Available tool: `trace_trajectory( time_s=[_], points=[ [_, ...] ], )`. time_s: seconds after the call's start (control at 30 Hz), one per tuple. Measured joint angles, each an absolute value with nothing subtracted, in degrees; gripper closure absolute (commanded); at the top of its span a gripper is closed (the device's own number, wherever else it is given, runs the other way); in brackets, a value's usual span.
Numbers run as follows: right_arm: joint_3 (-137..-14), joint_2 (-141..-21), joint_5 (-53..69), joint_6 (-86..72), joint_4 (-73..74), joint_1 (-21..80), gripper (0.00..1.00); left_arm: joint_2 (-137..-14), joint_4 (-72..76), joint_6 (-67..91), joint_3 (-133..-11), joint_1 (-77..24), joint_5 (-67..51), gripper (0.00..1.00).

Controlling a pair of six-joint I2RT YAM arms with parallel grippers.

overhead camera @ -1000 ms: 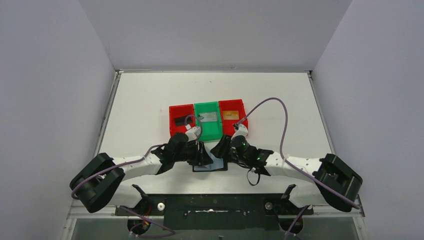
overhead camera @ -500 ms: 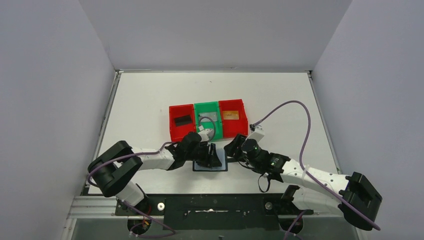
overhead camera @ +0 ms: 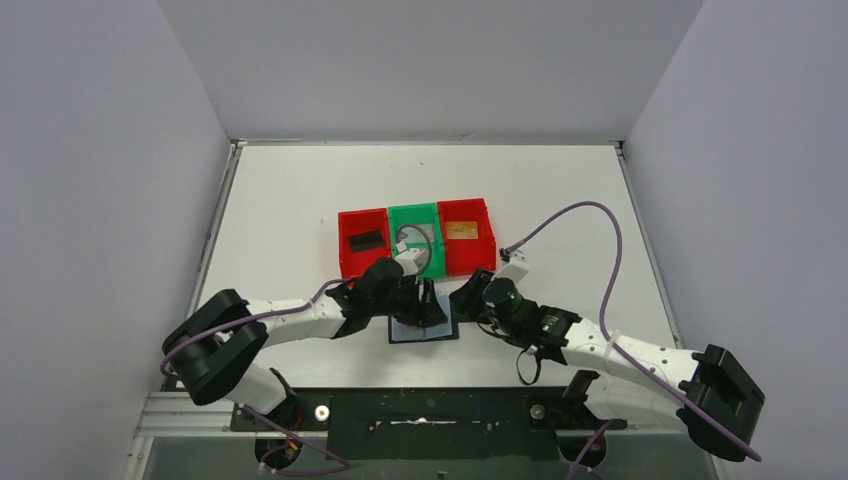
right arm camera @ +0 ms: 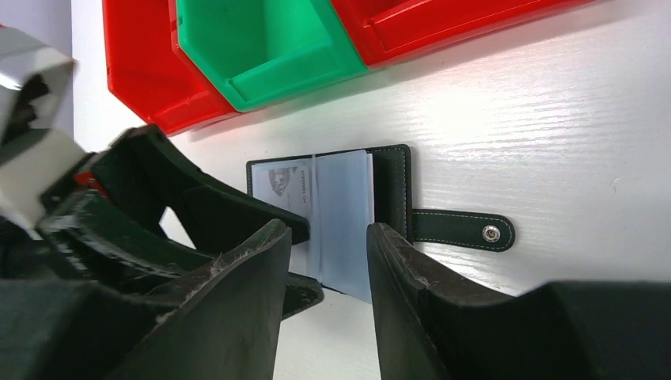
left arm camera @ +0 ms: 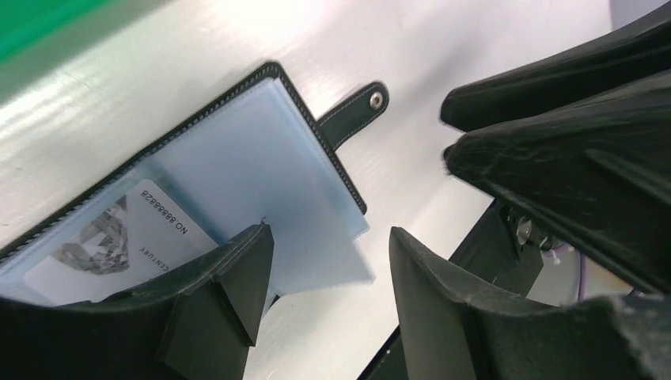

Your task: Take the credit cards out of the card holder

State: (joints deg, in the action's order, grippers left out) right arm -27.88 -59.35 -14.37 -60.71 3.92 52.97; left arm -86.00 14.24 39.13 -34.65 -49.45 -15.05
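Black bifold card holder [overhead camera: 423, 328] lies open by the middle of the white table's [overhead camera: 300, 190] near edge. One pale printed credit card [left arm camera: 119, 237], probably stiff and slick, sits in its soft sleeve; pinch its edge. Left gripper [left arm camera: 328, 253] and right gripper [right arm camera: 326, 233] hover over it, half-open and empty.

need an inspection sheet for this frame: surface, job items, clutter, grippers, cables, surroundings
Surface: white table, holding bins and holder.
Job's things: card holder lies open, snap tab undone; silver-grey card in a pocket; black card in left red bin; orange-gold card in right red bin.
Clutter: nothing seen; green bin partly hidden by the left arm.
Grippers: left gripper open over the pockets; right gripper open, near the holder's tab side.
Cables: right purple cable loops high; left purple cable hugs its arm.
Surroundings: plain walls; nothing else seen.
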Motion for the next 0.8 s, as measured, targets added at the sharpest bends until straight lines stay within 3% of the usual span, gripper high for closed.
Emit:
trace_trajectory(
  time_s=[0.33, 0.8],
  points=[
    [-27.88, -57.54, -12.86, -60.88, 3.03, 52.95, 0.64, -77.87, 13.28, 39.27, -34.37, -48.40, -10.66, 0.44],
    [-27.20, -56.86, -12.29, -61.60, 3.40, 52.95, 0.65, -91.98, 21.12, 43.53, -34.04, -47.90, -15.40, 0.45]
  ],
)
